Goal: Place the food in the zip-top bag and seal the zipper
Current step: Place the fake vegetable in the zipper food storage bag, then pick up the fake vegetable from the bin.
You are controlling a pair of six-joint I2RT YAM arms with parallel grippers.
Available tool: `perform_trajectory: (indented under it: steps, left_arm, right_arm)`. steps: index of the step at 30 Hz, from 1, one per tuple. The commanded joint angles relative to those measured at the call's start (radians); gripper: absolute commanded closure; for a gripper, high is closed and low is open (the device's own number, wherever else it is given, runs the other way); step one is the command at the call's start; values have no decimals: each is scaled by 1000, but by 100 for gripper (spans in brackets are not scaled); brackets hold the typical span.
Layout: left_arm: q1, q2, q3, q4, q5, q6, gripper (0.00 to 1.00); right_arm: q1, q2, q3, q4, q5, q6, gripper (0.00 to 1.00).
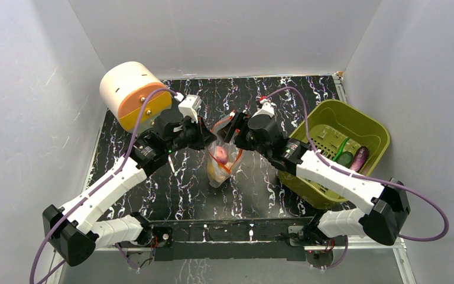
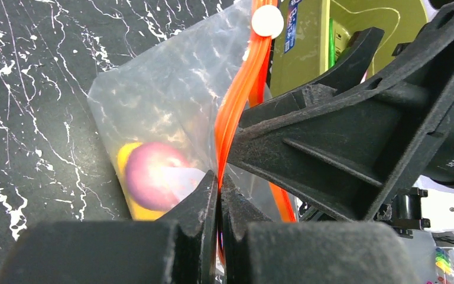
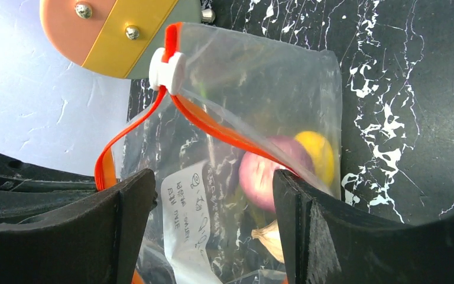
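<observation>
The clear zip-top bag (image 1: pixel 220 168) hangs upright at mid-table between both grippers. My left gripper (image 1: pixel 208 141) is shut on one side of the orange-red zipper (image 2: pixel 239 89), pinched at its tips (image 2: pixel 220 184). My right gripper (image 3: pixel 213 219) is open, its fingers (image 3: pixel 130 219) spread in the bag's open mouth between the two sides of the zipper (image 3: pixel 213 124). A white slider (image 3: pixel 166 68) sits at the far end of the zipper. Inside the bag lie the pink-purple round piece (image 3: pixel 260 174), the yellow oval (image 3: pixel 319 155) and the beige lump (image 3: pixel 269 236). The eggplant (image 1: pixel 359 157) and the green piece (image 1: pixel 344 157) lie in the basket.
The olive-green slotted basket (image 1: pixel 366 127) stands at the right, close beside my right arm. A cream and orange cylinder (image 1: pixel 133 94) stands at the back left, near my left wrist. Grey walls close in the table on three sides.
</observation>
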Motion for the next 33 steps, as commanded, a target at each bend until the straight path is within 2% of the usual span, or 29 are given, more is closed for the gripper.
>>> perform_trajectory:
  steps: [1, 10, 16, 22, 26, 33]
  left_arm:
    - [-5, -32, -2, -1, -18, 24, 100]
    - [-5, -44, -3, -46, -82, 74, 100]
    - [-4, -74, 13, -56, -155, 128, 100]
    - [-5, -99, 35, -69, -224, 283, 100]
    - [-4, -128, -7, -40, -205, 367, 100]
    - [-5, -145, -107, -23, -130, 424, 100]
  right_arm:
    - [0, -14, 46, 27, -4, -27, 28]
    - [0, -60, 88, -8, -59, -112, 32]
    - [0, -112, 136, -146, -26, -170, 32]
    - [0, -144, 184, -310, 171, -253, 32]
    - [0, -160, 201, -375, 297, -282, 33]
    - [-13, -150, 246, -500, 475, -280, 41]
